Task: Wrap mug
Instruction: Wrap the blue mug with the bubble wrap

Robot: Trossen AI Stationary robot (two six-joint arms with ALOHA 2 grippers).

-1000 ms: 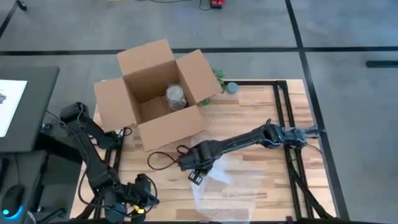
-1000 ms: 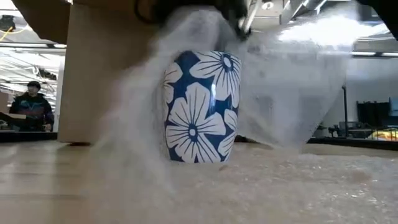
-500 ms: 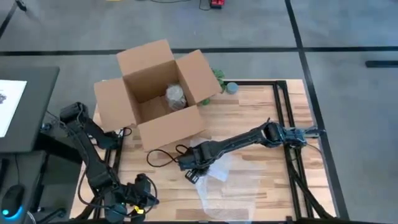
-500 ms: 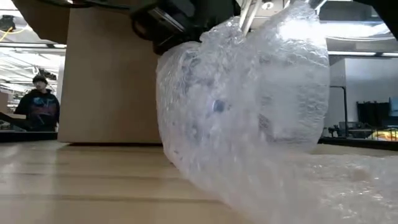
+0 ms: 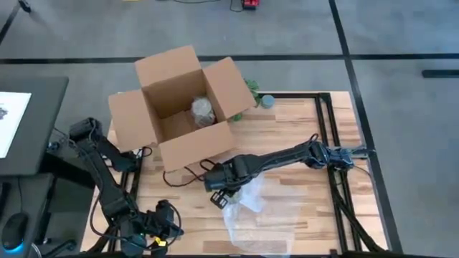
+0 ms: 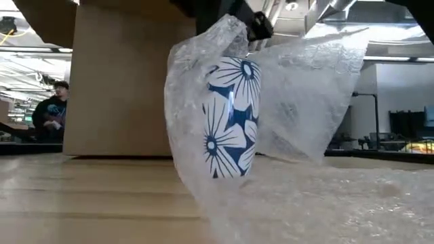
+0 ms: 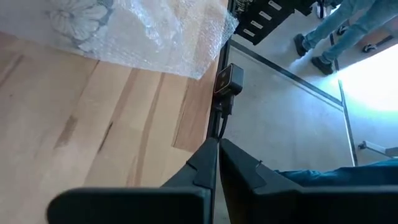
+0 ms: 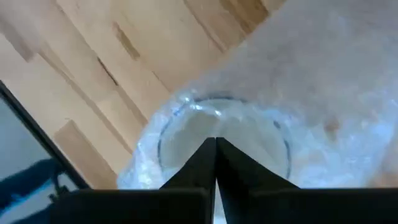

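currently, mug (image 6: 230, 118): upright on the table (image 5: 301, 143), half draped in bubble wrap (image 6: 298, 95), near the box (image 5: 183, 100).
right gripper (image 5: 221, 188): clamped on the wrap above the mug.
left gripper (image 7: 217, 144): fingers together, parked at the near left.

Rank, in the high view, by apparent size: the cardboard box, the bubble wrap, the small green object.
1. cardboard box
2. bubble wrap
3. small green object, beside the box
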